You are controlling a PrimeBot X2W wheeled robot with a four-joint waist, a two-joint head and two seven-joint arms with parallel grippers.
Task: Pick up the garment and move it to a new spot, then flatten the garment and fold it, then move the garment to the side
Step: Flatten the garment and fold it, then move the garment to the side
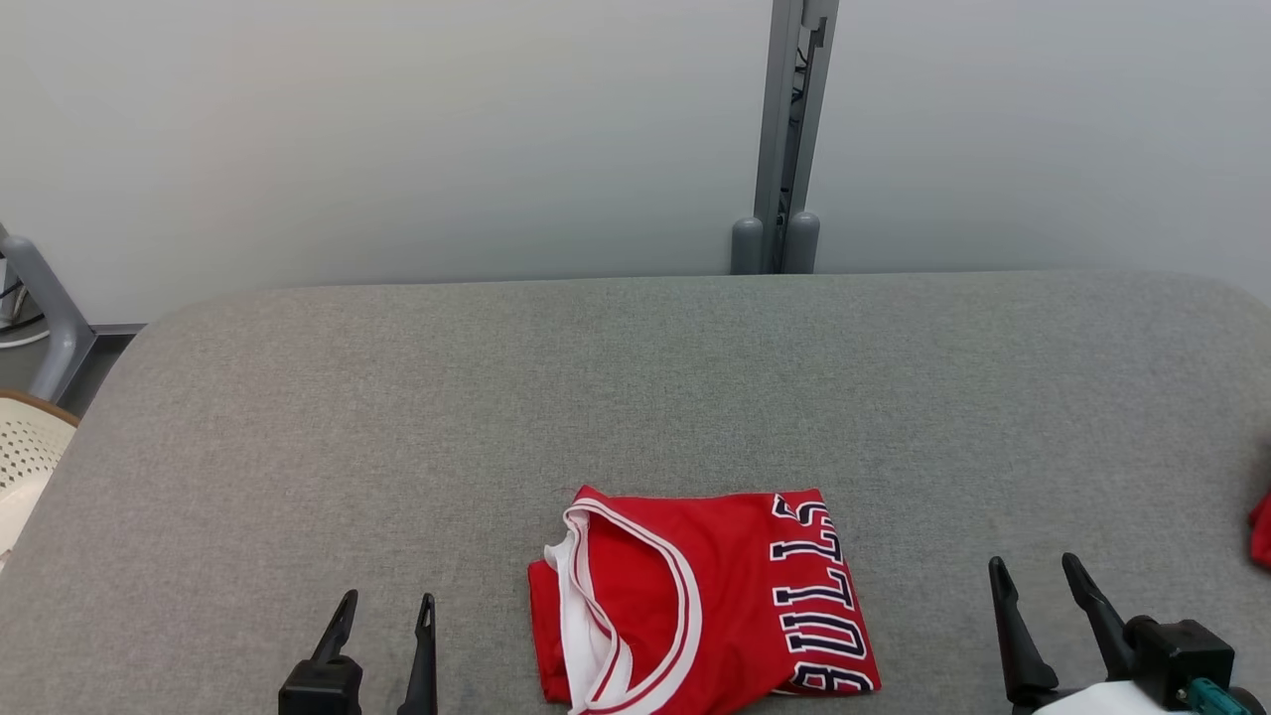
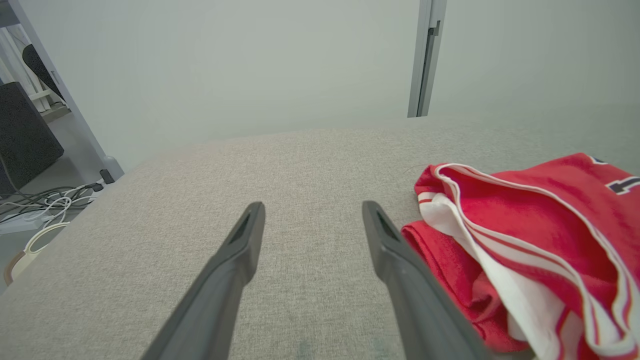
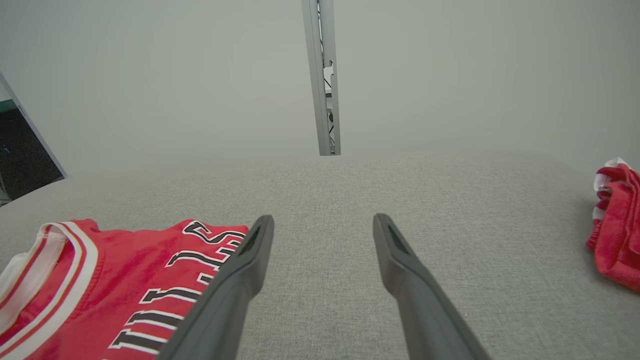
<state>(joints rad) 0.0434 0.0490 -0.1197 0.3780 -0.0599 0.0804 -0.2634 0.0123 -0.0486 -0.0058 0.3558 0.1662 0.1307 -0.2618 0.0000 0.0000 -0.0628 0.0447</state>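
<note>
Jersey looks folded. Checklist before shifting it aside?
1. Jersey folded compact on the table: ok, though the collar edge gapes on its left side.
2. Left gripper open, empty: ok.
3. Right gripper open, empty: ok.
4. Grippers flank the jersey, touching nothing: ok.
5. Drop spot: bare cloth toward the left, ok; second red garment at the right edge, not ok there.
6. Lower layers aligned under the top fold: cannot tell.
</note>
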